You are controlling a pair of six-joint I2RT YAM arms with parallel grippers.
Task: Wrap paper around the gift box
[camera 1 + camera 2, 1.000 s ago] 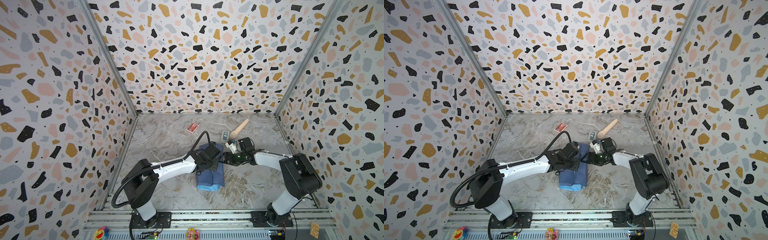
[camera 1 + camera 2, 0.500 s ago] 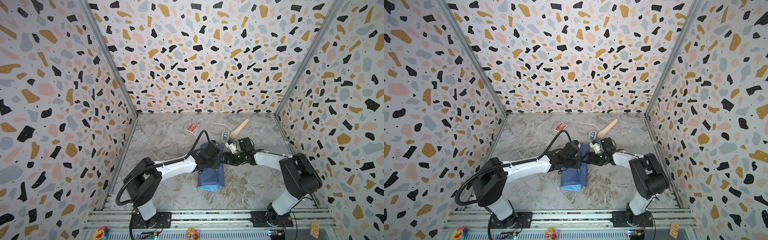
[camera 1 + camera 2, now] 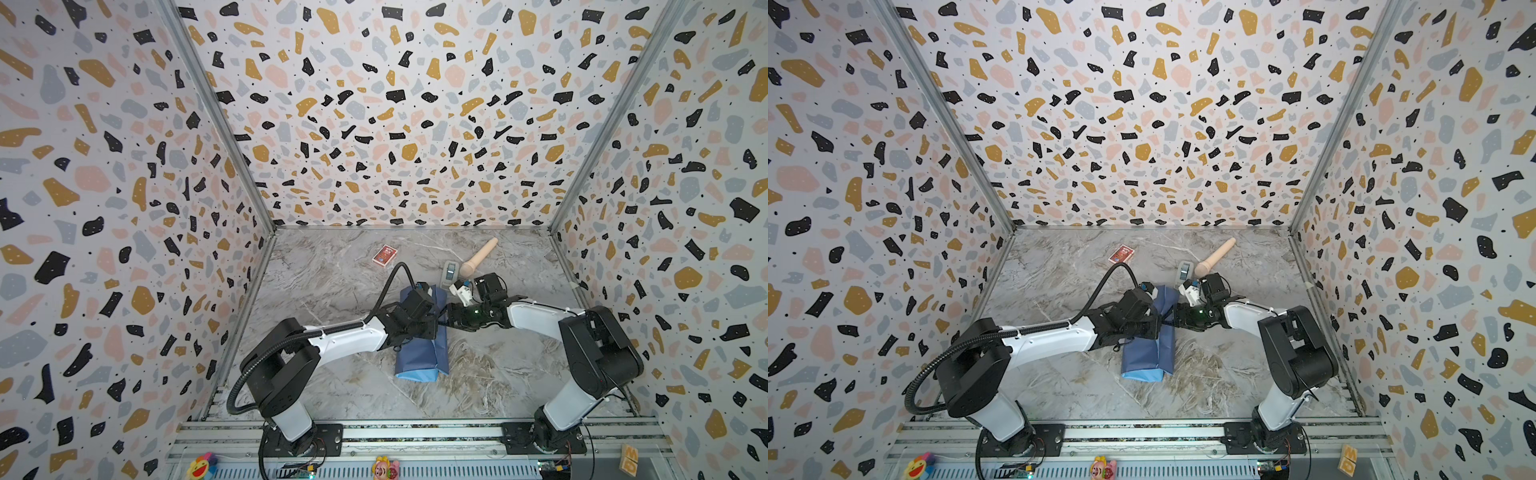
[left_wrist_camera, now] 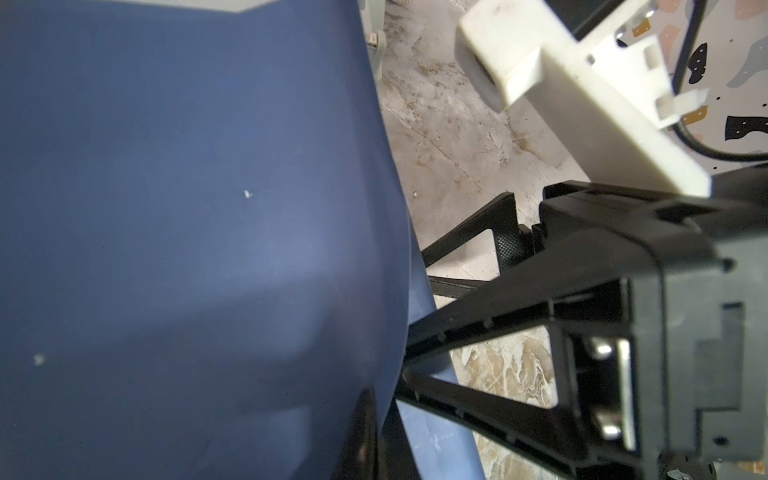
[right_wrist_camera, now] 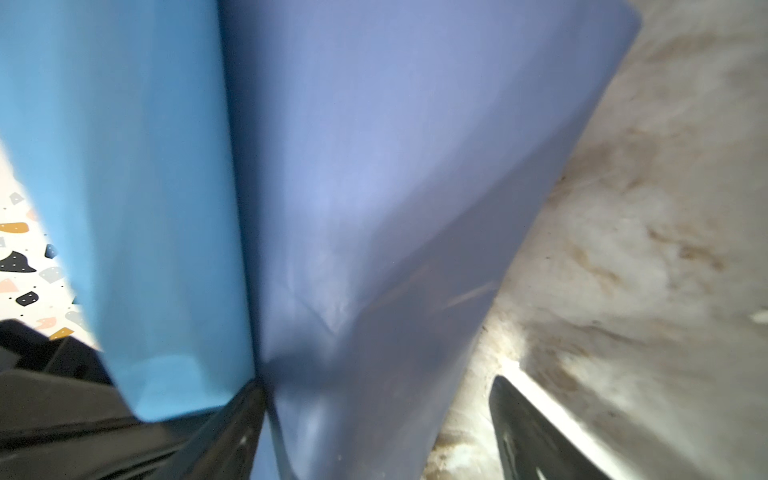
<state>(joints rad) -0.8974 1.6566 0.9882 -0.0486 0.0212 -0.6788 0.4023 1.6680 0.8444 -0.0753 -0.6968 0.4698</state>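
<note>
The paper (image 3: 420,358) is being seen folded on the bench (image 3: 332,286), directly beneath the left end effector (image 3: 430,329). That end effector's fingers are being pressed together, though whether paper is pinched cannot be told. The right end effector (image 3: 451,319) is being held spread, with the paper's fold lying between its fingers.

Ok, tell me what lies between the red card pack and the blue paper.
Only bare tabletop lies between the card pack and the paper, with the left arm's black cable arching above that stretch; both top views show it.
</note>
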